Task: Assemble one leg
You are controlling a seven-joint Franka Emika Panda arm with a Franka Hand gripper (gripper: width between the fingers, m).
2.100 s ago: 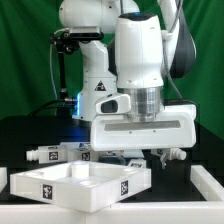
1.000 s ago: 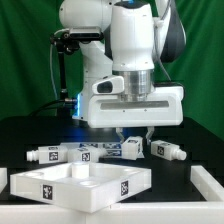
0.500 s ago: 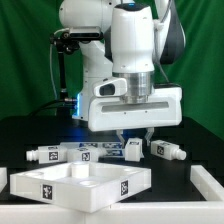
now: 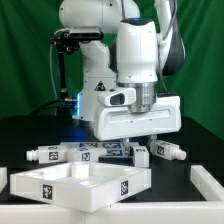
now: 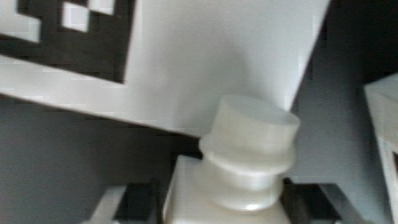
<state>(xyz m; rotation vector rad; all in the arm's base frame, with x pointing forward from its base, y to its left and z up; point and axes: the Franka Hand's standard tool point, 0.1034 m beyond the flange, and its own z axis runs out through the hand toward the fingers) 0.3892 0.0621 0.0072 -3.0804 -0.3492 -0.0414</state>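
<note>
My gripper (image 4: 139, 146) is shut on one leg (image 4: 138, 155), a short chunky white peg with tag stickers. I hold it just above the table, behind the far rim of the large white square panel (image 4: 75, 184). In the wrist view the leg (image 5: 244, 150) stands between my dark fingers (image 5: 153, 196), and its narrower round tip points away from the gripper (image 5: 231, 205). Beyond the tip is a white surface (image 5: 214, 60) with a black-and-white tag. Two more legs lie in a row to the exterior view's left (image 4: 62, 153). Another leg (image 4: 169, 151) lies to the right.
The robot's base (image 4: 95, 70) stands behind the parts on the black table. A white block (image 4: 209, 185) sits at the front right edge and a small white piece (image 4: 3, 178) at the front left edge.
The hand moved from the row of legs with one leg in its fingers. It has since turned and shifted slightly to the exterior view's right and down. The other legs have not moved.
</note>
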